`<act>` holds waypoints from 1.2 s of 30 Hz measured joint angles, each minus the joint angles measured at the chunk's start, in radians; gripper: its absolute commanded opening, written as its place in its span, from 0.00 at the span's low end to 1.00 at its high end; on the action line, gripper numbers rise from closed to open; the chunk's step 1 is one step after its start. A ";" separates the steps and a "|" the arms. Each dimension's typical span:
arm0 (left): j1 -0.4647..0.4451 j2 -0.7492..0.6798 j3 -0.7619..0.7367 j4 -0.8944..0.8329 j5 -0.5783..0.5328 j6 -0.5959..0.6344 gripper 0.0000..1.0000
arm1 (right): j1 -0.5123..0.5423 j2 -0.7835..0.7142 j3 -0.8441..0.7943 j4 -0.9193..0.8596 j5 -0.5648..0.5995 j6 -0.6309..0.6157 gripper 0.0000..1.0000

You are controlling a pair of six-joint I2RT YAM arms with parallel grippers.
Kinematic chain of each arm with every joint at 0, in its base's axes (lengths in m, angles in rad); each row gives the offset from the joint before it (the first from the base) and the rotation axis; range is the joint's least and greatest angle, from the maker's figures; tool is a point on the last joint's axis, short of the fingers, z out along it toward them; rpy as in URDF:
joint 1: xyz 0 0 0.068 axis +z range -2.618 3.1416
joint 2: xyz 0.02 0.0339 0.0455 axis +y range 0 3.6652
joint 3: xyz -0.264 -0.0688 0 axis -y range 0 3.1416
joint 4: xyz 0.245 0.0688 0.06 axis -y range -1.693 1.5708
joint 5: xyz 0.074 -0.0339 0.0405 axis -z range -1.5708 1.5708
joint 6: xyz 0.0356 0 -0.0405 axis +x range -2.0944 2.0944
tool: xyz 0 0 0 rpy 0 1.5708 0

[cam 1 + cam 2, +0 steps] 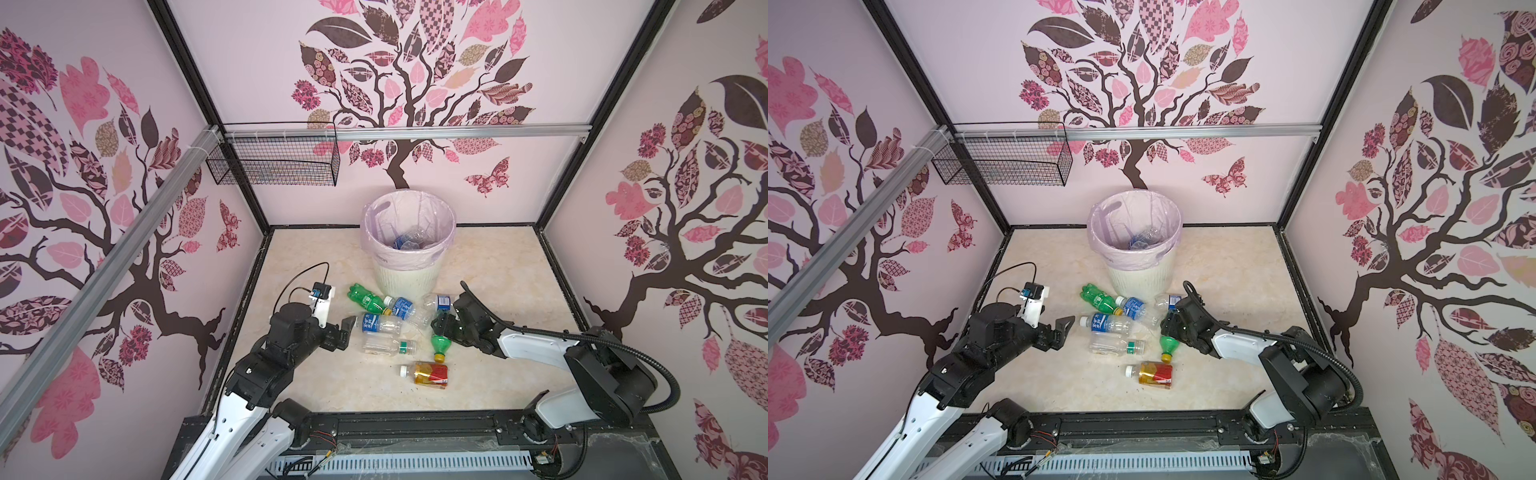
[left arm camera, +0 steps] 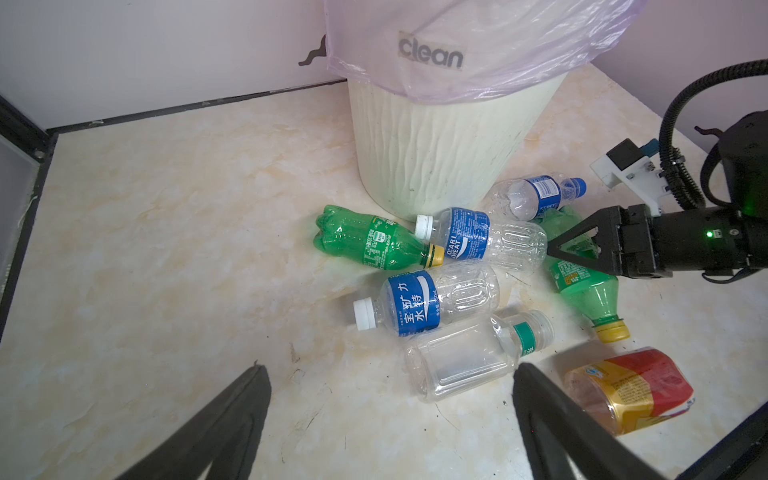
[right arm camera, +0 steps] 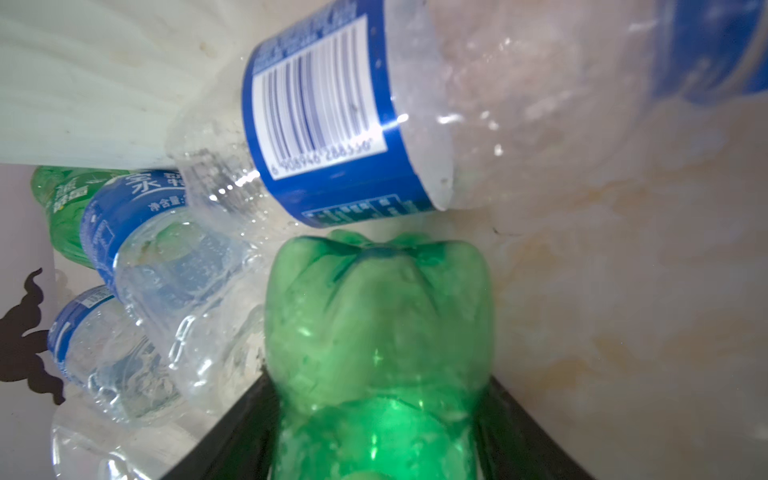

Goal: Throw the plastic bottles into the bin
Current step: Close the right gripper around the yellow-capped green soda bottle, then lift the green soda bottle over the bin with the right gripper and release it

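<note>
Plastic bottles (image 1: 390,325) strewn flat on the table (image 1: 498,270), seven in a loose cluster between the two arms. Nearest, amber bottle (image 1: 430,374) with red label and white cap, lying a little apart. Just behind, clear bottle with a green neck band (image 1: 384,345), beside the left claw (image 1: 349,331), fingers spread wide, gripping nothing, at the cluster's left edge. Opposite, right claw (image 1: 437,329) closing around the base of a green bottle (image 1: 439,345), yellow cap toward the near edge, body flat on the table. In the right wrist view, black fingers (image 3: 241,436) at both its sides. Farther in, blue-labelled bottle with Chinese lettering (image 1: 376,323) and second blue-labelled bottle (image 1: 402,308), side by side, white-capped. Second green bottle (image 1: 365,298) at the left. Small blue-capped bottle (image 1: 436,303) at the right, close to the bin's foot. Beyond, bin (image 1: 403,278) upright near the back wall, pink liner folded over the rim, several crushed clear bottles (image 1: 409,241) inside. Farthest, black wire basket (image 1: 274,166) hung on the rail.
</note>
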 measured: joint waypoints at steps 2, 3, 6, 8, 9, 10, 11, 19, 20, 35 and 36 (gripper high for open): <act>0.000 0.000 0.000 0.000 0.000 0.000 0.95 | 0.000 -0.002 0.003 -0.016 0.023 -0.012 0.62; 0.000 0.000 0.000 0.000 0.000 0.000 0.95 | 0.000 -0.004 0.006 -0.030 0.040 -0.022 0.59; 0.000 0.001 0.000 0.000 0.003 0.000 0.95 | -0.005 -0.020 0.017 -0.084 0.086 -0.059 0.54; 0.000 0.004 0.000 0.000 0.003 0.000 0.95 | -0.015 -0.042 0.017 -0.127 0.119 -0.089 0.54; 0.000 0.006 0.000 0.000 0.003 0.000 0.95 | -0.023 -0.056 0.017 -0.154 0.135 -0.105 0.53; 0.000 0.007 0.000 0.000 0.003 0.000 0.95 | -0.032 -0.072 0.017 -0.182 0.150 -0.124 0.53; 0.000 0.008 0.000 0.000 0.003 -0.001 0.95 | -0.037 -0.087 0.017 -0.202 0.158 -0.138 0.52; 0.000 0.018 0.000 0.001 0.001 -0.008 0.95 | -0.051 -0.325 0.075 -0.398 0.195 -0.305 0.46; 0.000 0.019 0.000 0.001 0.000 -0.011 0.95 | -0.051 -0.353 0.101 -0.415 0.195 -0.324 0.45; 0.000 0.011 0.000 0.002 0.000 -0.045 0.95 | -0.063 -0.269 0.858 -0.503 0.072 -0.586 0.45; 0.000 0.007 0.000 0.002 0.000 -0.048 0.95 | -0.064 -0.203 0.939 -0.491 0.062 -0.594 0.46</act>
